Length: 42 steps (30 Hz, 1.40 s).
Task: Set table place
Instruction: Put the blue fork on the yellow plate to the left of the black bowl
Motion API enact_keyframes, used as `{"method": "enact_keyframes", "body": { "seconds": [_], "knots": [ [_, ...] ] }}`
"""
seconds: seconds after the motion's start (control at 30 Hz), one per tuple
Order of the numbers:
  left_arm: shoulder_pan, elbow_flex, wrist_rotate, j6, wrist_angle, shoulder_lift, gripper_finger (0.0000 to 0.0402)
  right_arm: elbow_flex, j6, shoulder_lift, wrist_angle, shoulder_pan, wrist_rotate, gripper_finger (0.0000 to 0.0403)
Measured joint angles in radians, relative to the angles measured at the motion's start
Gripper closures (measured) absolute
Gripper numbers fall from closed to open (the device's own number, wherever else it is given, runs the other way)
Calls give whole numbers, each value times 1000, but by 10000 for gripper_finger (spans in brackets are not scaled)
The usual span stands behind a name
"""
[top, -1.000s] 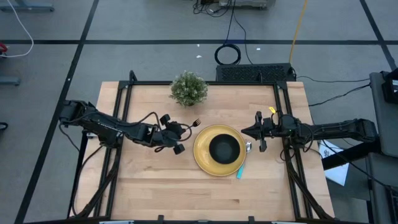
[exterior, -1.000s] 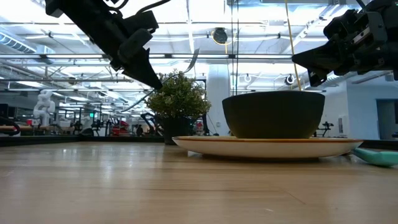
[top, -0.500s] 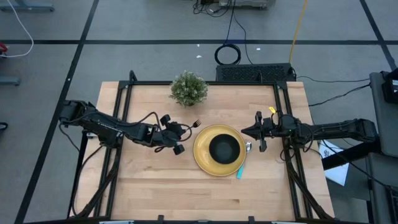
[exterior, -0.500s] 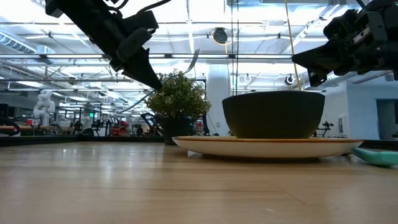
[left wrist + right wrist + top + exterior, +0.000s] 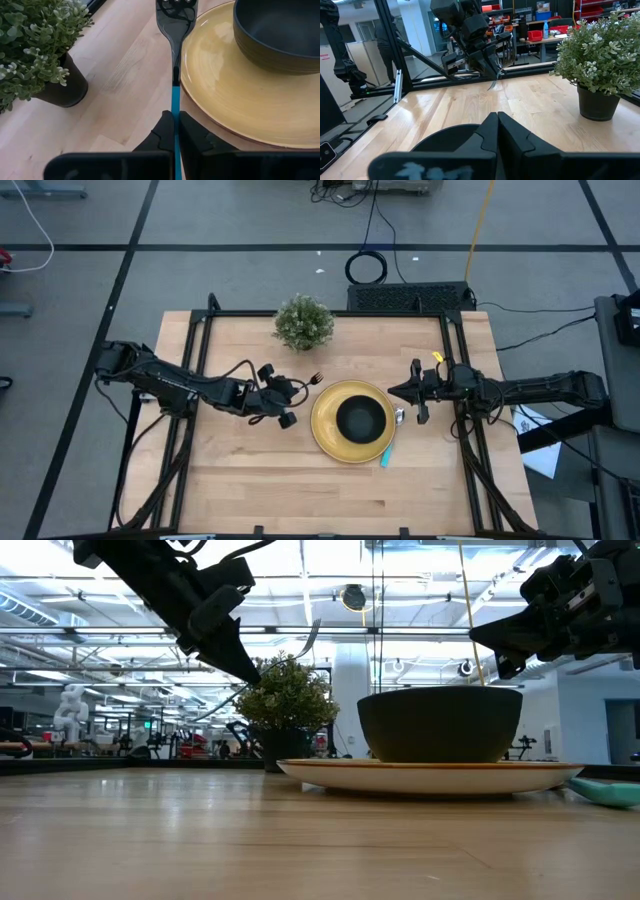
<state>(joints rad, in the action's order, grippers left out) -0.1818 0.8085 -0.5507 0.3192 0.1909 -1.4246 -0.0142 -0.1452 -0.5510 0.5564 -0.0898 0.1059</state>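
You won't find any readable text, label, brand, number or sign here: nothing legible on the table, the tableware, the arms or the room behind them.

We see a pale plank-wood table (image 5: 120,90) with a smooth satin sheen, a round yellow glazed plate (image 5: 225,95) shining glossily, a matt black bowl (image 5: 280,35), and a polished metal fork (image 5: 175,20) whose light-blue handle looks like plastic.
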Motion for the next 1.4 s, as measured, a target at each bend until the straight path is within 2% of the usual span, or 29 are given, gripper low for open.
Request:
{"method": "enact_keyframes", "body": {
  "seconds": [0.73,1.03,1.17,1.4],
  "knots": [
    [0,0,4,34,17,0,397,0,0,0,0,0,0,403],
    [3,0,119,107,16,0,397,0,0,0,0,0,0,403],
    [-7,0,140,101,-47,0,397,0,0,0,0,0,0,403],
    [-52,0,142,-29,-197,0,397,0,0,0,0,0,0,403]
  ]
}}
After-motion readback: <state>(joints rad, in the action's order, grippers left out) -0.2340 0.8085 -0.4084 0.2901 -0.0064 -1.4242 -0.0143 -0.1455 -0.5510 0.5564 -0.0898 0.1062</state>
